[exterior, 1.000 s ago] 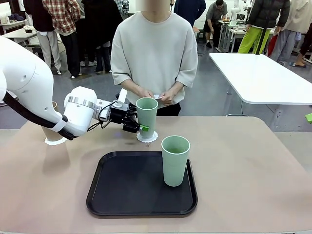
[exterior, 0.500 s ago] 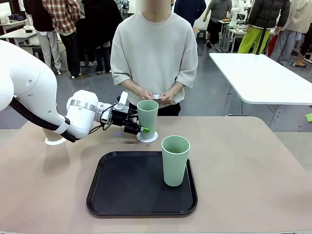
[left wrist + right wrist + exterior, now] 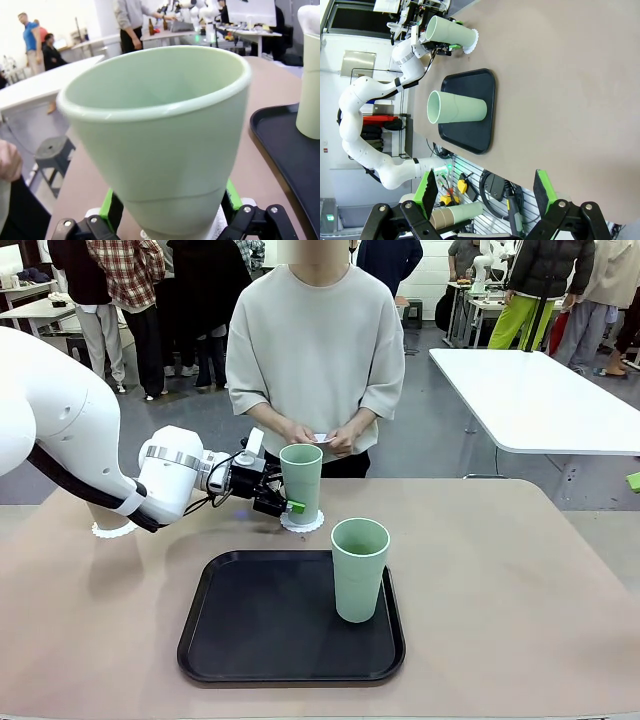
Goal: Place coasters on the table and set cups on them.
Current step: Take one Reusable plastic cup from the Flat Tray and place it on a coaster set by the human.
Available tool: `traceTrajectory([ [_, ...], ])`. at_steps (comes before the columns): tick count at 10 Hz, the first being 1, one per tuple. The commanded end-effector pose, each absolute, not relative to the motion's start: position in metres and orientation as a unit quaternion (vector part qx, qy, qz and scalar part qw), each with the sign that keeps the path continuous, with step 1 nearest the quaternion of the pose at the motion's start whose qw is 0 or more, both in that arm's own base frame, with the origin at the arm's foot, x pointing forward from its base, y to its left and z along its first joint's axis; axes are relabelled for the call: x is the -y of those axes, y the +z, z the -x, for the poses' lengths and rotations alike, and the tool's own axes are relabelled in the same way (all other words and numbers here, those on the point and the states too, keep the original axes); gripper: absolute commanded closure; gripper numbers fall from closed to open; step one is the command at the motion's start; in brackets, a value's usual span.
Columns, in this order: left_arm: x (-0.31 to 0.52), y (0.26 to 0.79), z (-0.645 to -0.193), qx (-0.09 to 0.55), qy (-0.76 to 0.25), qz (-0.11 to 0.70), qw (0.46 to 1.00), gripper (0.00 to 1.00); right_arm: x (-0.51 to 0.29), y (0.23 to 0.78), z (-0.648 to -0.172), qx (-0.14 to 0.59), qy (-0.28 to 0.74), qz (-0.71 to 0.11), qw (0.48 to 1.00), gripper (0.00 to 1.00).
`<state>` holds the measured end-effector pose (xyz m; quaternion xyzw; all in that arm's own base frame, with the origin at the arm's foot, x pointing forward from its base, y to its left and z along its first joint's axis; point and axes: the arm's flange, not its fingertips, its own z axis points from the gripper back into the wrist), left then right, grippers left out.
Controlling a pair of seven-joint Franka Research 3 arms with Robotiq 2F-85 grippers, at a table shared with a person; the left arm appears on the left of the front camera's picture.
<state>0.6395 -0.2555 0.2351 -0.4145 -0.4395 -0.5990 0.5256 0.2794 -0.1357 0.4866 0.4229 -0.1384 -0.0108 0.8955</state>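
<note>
Wrist frame bottom: right hand, fingers apart, nothing between. Front frame, lower centre: black tray on desk, pale green cup upright on tray's right part. Beyond, mid-frame: second green cup on coaster; left hand straddles its lower part, open, not clamped. Left edge: another coaster. Upper centre: person's hands

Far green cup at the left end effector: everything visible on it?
The far cup is a tall, tapered, handle-less tumbler, matte pale green, plastic-looking, with a rounded rim and an empty inside. It stands upright on a scalloped white coaster on the table, beyond the black tray, in front of the person. The left end effector straddles its lower part, green pads at both sides; they don't press it.
</note>
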Motion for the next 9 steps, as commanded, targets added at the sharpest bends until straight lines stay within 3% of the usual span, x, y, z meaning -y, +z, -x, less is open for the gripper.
traceTrajectory([
  [1,0.254,0.232,-0.651,0.426,-0.601,0.409,0.539,0.0,0.136,0.486,-0.28,0.139,-0.008,-0.43,0.892,0.0],
  [6,0.243,0.243,-0.646,0.389,-0.645,0.365,0.548,0.0,0.136,0.486,-0.28,0.139,-0.008,-0.43,0.892,0.0],
  [9,0.224,0.28,-0.635,0.356,-0.703,0.243,0.565,0.0,0.136,0.486,-0.28,0.139,-0.008,-0.43,0.892,0.0],
])
